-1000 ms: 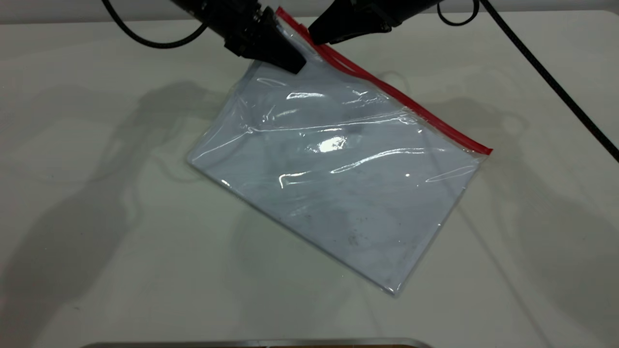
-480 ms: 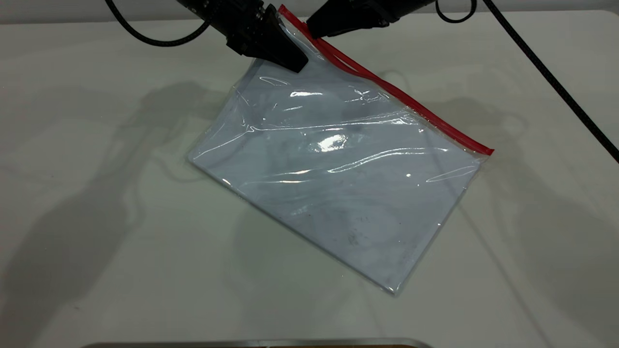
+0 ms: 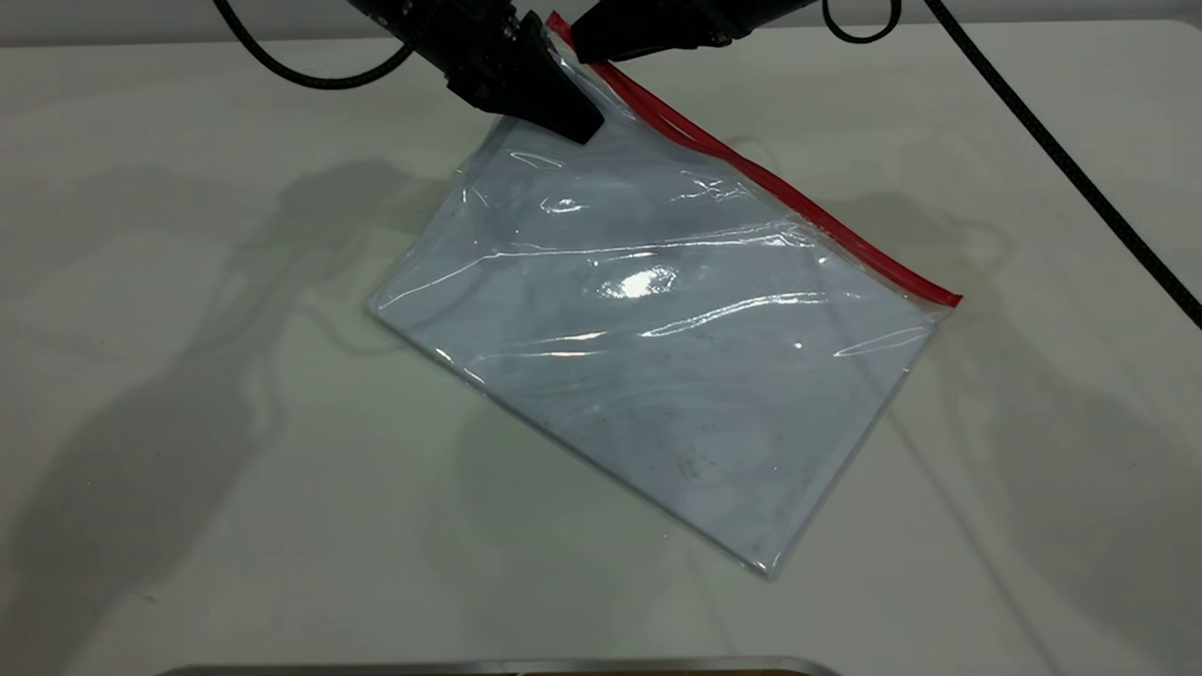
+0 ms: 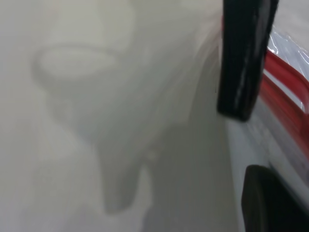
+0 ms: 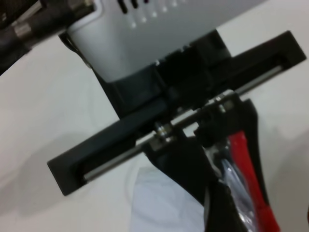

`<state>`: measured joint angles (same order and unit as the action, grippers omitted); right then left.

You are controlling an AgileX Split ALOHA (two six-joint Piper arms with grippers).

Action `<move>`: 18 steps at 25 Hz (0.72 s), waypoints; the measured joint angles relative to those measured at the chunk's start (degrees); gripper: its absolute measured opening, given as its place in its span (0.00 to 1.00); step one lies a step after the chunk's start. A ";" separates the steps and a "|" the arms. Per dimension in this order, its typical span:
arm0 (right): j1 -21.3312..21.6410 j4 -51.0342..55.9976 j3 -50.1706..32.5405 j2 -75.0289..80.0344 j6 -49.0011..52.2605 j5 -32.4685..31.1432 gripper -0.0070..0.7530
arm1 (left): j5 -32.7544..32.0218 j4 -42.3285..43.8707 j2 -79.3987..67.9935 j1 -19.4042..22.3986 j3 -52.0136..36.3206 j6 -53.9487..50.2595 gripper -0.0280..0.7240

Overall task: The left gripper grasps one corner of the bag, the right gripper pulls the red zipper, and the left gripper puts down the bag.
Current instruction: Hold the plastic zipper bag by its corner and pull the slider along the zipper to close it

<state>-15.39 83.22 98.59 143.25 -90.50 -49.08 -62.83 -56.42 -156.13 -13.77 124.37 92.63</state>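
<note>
Since a second ago my right end effector (image 3: 587,42) has slid up the red zipper (image 3: 779,192) toward its far end, and the bag (image 3: 648,329) has hardly moved; the left end effector (image 3: 568,117) has barely shifted.

The left end effector is clamped on the bag's far corner (image 3: 556,26), beside where the red strip ends. In the right wrist view its two fingers (image 5: 178,169) are pressed together on the clear film with the red strip (image 5: 251,183) running between them. That corner is raised, while the rest of the bag slopes down onto the table (image 3: 188,422).

The right end effector sits on the zipper, almost touching the left one. I cannot tell whether its fingers are closed on the slider tab; I can't pick out the tab anywhere.

What matters for the pull is the zipper's long axis. It runs diagonally from the held corner, at the far edge between the two arms, down toward my right and nearer the camera, ending at the free red corner (image 3: 950,299). The whole run lies on the right arm's side, so I judge the pull should go straight along that line, away from the left end effector's anchor. Drifting off-axis risks twisting the film.
</note>
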 joint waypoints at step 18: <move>-0.60 -2.52 0.12 0.00 -0.86 -0.11 0.05 | -0.60 -0.05 0.31 -0.35 0.00 -0.88 0.11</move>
<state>-15.99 80.70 98.71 143.25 -91.36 -49.19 -63.44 -56.47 -155.82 -14.12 124.37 91.75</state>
